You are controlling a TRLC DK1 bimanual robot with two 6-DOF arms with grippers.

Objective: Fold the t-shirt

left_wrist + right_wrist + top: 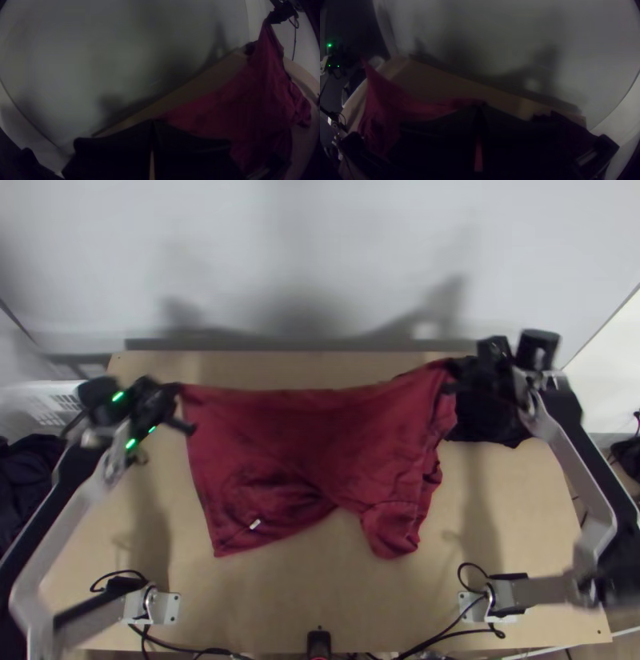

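Note:
In the top view the red t-shirt hangs stretched between the two grippers, its lower part uneven with a small white tag near the lower left. My left gripper is shut on its upper left corner, and my right gripper is shut on its upper right corner. The left wrist view has the left gripper with its fingertips together at the edge of the red cloth. In the right wrist view the right gripper pinches the red cloth between closed fingertips.
A black cloth lies on the table at the back right, beneath the right gripper. A pale wall stands behind the table. Cables run along the near edge by the arm bases.

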